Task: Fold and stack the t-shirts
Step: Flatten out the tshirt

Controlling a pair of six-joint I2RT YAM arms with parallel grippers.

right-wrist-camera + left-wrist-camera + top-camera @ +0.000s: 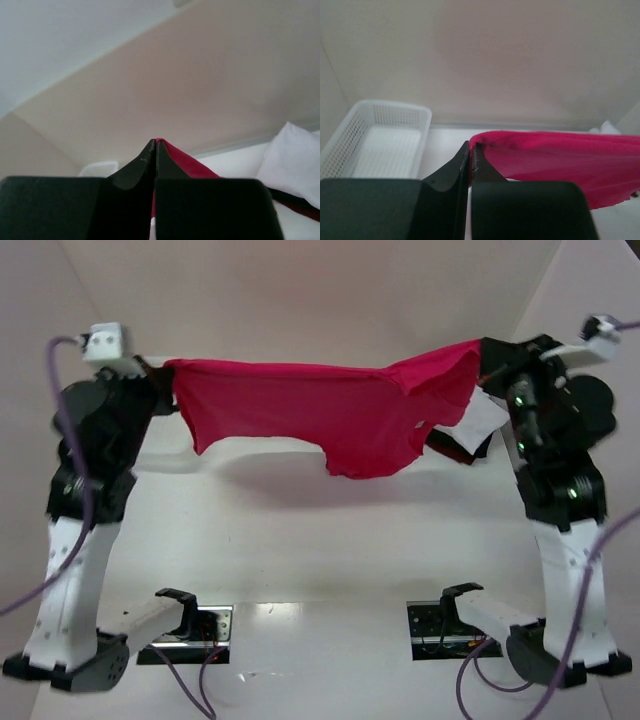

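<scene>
The left gripper and right gripper each pinch one end of the red t-shirt, stretched above the far edge of the table.

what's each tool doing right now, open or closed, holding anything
left tool: closed, pinching one end of the red t-shirt
right tool: closed, pinching the other end of it

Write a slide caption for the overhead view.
A bright crimson cloth t-shirt stretched above the white table between left gripper and right gripper.
</scene>
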